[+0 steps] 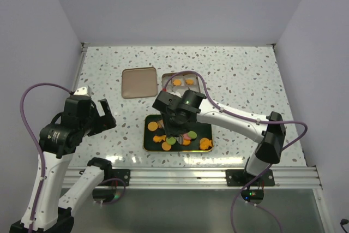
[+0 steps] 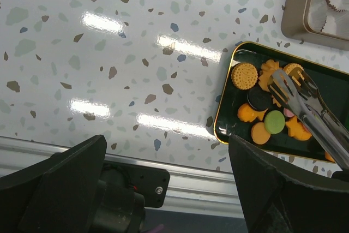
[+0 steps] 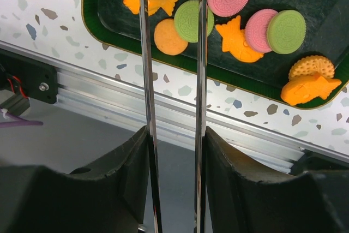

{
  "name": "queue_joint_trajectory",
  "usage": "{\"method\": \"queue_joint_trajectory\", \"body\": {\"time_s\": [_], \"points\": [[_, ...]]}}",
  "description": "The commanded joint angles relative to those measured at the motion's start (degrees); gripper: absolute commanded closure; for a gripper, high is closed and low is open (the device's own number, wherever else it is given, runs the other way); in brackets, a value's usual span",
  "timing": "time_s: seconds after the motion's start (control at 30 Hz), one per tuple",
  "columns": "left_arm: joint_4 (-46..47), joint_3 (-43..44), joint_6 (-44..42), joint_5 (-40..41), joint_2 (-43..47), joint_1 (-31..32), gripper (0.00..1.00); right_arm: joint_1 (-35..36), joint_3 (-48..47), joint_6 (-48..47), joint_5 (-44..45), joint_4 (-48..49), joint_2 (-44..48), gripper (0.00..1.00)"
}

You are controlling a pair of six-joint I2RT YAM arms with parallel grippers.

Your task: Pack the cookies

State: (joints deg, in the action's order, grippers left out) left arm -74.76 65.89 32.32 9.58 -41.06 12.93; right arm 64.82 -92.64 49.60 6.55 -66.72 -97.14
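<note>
Pinching a pair of metal tongs (image 3: 146, 80) by the handles, the right gripper (image 3: 174, 154) has its black fingers (image 3: 128, 162) clenched on them from both sides, and the two thin blades run forward with a gap between them, out over the dark green tray (image 3: 322, 4). Their toothed tips sit low among the cookies (image 3: 236, 36) in the tray; whether they have one nipped I cannot tell. The cookies lie loose in the tray, some overlapping: orange rounds and fish shapes, a few pink and green rounds, and some dark ones. Left of the tray, the left gripper (image 1: 106, 115) hangs above the speckled table (image 1: 245, 69) with its fingers spread wide and nothing between them. Just behind the tray stands an open tin (image 1: 203, 87) with white paper cups (image 1: 170, 83) inside, two more orange cookies resting in them, and left of the tin lies its flat brown lid (image 1: 138, 82).
</note>
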Motion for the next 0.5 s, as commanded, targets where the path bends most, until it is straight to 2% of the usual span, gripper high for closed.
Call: {"method": "queue_joint_trajectory", "body": {"time_s": [0.0,0.27,0.47], "points": [[0.5,-0.2,-0.8,-0.7,0.0,0.3,0.0,0.3,0.3,1.4,1.8,-0.8,-0.1,0.57],[0.8,-0.1,-1.4,-1.1,0.0,0.3,0.0,0.8,-0.4,1.5,1.6,-0.3,-1.9,0.58],[0.8,0.0,-1.6,-1.3,0.1,0.3,0.0,1.2,-0.6,1.5,1.6,0.0,-3.0,0.63]]}}
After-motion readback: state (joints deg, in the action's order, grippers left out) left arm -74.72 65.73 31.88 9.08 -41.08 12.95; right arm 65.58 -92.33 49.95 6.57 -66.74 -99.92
